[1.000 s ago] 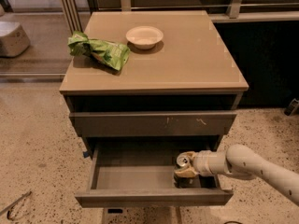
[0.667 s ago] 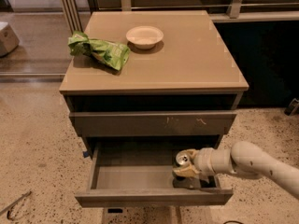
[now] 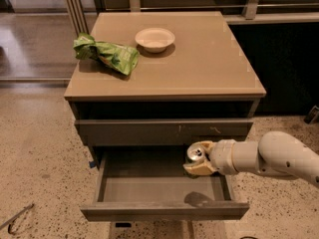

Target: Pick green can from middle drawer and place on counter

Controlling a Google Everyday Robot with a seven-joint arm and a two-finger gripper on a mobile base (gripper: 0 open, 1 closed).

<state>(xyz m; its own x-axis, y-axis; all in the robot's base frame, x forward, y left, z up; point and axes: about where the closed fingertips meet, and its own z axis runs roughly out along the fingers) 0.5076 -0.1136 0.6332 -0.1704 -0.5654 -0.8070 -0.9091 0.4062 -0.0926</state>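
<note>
Gripper (image 3: 198,162) reaching in from right, clamping green can (image 3: 196,153), holding it above floor of middle drawer (image 3: 164,210), right side. Can's shadow (image 3: 198,199) lying on drawer floor below. Drawer standing pulled open. Tabletop (image 3: 209,63) carrying green snack bag (image 3: 107,55) at left, pale bowl (image 3: 155,38) toward back.

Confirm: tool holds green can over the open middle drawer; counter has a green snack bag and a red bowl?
Wrong on the bowl: camera view shows it off-white, not red. Rest stands: tool holds the green can over the open middle drawer; snack bag and bowl sit on the counter.
</note>
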